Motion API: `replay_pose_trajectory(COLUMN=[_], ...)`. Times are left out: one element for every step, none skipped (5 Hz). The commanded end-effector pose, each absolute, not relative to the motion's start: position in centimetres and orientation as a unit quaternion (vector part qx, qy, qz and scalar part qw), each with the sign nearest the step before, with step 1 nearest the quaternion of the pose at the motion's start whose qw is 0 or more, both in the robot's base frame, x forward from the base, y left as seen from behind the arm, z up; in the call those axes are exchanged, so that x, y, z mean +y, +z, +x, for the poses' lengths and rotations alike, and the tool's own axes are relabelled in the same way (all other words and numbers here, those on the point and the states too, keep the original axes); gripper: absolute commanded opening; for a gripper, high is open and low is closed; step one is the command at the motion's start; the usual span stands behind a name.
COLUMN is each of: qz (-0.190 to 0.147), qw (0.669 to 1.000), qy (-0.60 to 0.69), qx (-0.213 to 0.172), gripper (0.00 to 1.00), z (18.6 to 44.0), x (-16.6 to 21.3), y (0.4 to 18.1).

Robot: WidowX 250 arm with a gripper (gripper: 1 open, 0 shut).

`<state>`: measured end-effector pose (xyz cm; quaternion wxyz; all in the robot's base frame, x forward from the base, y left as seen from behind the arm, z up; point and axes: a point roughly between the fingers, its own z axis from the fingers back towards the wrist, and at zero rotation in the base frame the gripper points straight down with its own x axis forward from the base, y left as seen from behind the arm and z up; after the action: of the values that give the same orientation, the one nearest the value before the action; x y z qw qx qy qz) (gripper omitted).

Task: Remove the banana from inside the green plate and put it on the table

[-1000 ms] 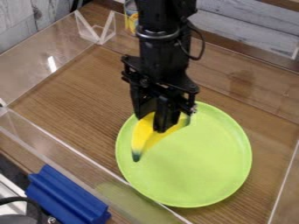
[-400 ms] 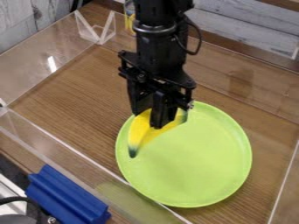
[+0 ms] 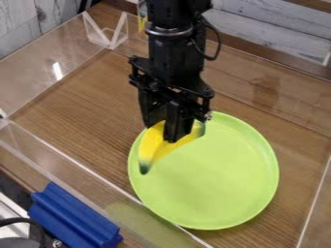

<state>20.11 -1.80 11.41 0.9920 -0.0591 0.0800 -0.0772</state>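
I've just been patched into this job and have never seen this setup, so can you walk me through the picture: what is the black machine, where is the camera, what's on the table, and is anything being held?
There is one view, from a camera set above and in front of the table, looking down at an angle. The black column coming down from the top is a single robot arm. At its lower end is the gripper, pointing almost straight down. Its jaws are shut on the banana, a small yellow toy with dark tips. The banana hangs tilted over the left edge of the green plate, its lower tip close to the rim; I can't tell whether it touches. The table is brown wood grain, with clear acrylic walls around it. At the bottom left, outside the wall, is a blue object that I can't identify.
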Motion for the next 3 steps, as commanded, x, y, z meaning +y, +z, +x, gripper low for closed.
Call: replay_pose_trajectory(qz=[-0.057, -0.057, -0.056], qw=[0.994, 0.994, 0.994], qy=[-0.076, -0.077, -0.078], qx=[0.054, 0.056, 0.058], gripper=[0.00, 0.00, 0.00], z=[20.78, 20.75, 20.70], x=[-1.47, -1.31, -1.16], y=[12.72, 12.83, 12.96])
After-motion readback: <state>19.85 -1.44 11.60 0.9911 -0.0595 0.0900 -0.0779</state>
